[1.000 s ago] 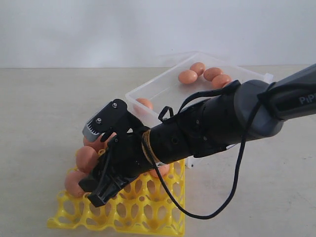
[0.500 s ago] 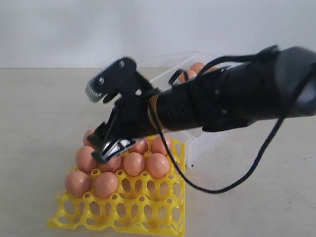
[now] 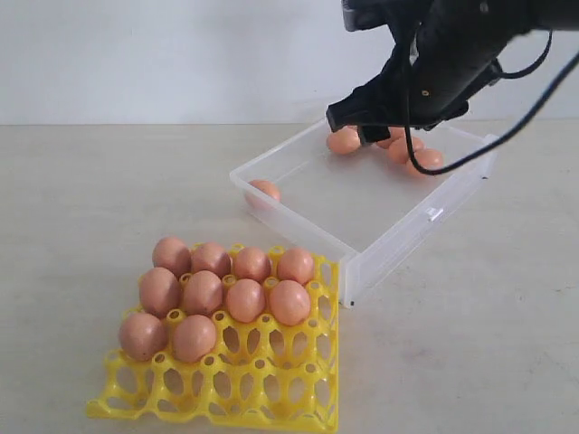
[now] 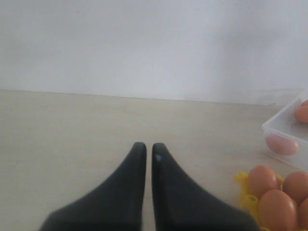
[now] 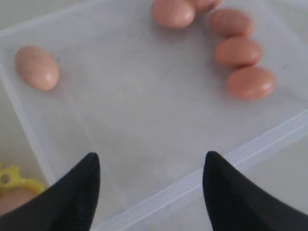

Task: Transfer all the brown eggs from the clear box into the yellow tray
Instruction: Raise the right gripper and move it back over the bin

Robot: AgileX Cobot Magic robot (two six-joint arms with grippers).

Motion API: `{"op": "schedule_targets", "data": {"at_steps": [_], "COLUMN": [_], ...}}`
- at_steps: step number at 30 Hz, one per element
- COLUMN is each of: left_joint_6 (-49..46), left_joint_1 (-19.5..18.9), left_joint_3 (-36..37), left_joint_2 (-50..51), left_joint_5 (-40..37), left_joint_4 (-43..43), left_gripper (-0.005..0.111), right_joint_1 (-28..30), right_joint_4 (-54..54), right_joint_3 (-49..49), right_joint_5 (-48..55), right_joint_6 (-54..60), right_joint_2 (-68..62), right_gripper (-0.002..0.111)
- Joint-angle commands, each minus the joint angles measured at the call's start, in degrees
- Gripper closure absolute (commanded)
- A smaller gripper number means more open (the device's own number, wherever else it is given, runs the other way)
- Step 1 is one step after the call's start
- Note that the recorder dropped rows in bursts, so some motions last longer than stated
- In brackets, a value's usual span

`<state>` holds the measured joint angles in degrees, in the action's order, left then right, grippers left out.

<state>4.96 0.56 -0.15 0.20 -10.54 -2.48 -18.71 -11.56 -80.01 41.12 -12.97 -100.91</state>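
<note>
Upper right of exterior frame: right gripper (image 5: pixel 151 159) spread wide, empty, above clear box (image 3: pixel 289 221). Risk: brown eggs (image 5: pixel 238 50) lie bunched; a descending finger could knock a neighbour.

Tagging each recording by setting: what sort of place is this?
Probably a lab test bench, not a kitchen: a plain pale tabletop against a blank white wall, with just the clear box, the yellow tray and brown eggs laid out.

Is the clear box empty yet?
Not empty: a cluster of brown eggs lies inside the clear box, plus a lone egg.
</note>
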Motion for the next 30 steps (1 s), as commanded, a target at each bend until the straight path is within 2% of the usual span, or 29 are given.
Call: {"op": "schedule_targets", "data": {"at_steps": [1, 4, 8, 11, 14, 18, 23, 26, 30], "left_joint_6": [-0.03, -0.03, -0.03, -0.03, -0.03, -0.03, -0.03, -0.03, -0.03], "left_joint_1": [-0.32, -0.32, -0.32, -0.32, -0.32, -0.32, -0.32, -0.32, -0.32], "left_joint_3": [0.15, 0.15, 0.15, 0.15, 0.15, 0.15, 0.15, 0.15, 0.15], "left_joint_2": [-0.2, -0.2, -0.2, -0.2, -0.2, -0.2, -0.2, -0.2, -0.2], "left_joint_5": [0.26, 0.26, 0.26, 0.26, 0.26, 0.26, 0.26, 0.26, 0.26], "left_joint_4": [0.05, 0.05, 0.05, 0.05, 0.05, 0.05, 0.05, 0.05, 0.05], "left_gripper": [0.103, 0.103, 0.103, 0.103, 0.103, 0.103, 0.103, 0.103, 0.103], "right_joint_1": [6.49, 7.01, 7.01, 7.01, 7.01, 7.27, 9.63, 12.14, 15.87], "right_joint_4": [34.3, 35.86, 30.9, 26.93, 23.01, 17.71, 8.77, 8.36, 13.29], "right_joint_3": [-14.79, -22.38, -28.62, -29.21, -29.21, -29.21, -29.21, -29.21, -29.21], "right_joint_5": [16.66, 17.76, 11.28, 2.01, -2.42, -1.3, 6.08, 8.21, 6.65], "right_joint_6": [23.08, 24.6, 24.6, 24.68, 23.71, 20.21, 14.08, 12.97, 12.04], "right_joint_2": [-11.28, -17.17, -21.07, -20.91, -20.67, -21.63, -23.69, -24.24, -24.37], "right_gripper": [0.06, 0.06, 0.06, 0.06, 0.06, 0.06, 0.06, 0.06, 0.06]}}
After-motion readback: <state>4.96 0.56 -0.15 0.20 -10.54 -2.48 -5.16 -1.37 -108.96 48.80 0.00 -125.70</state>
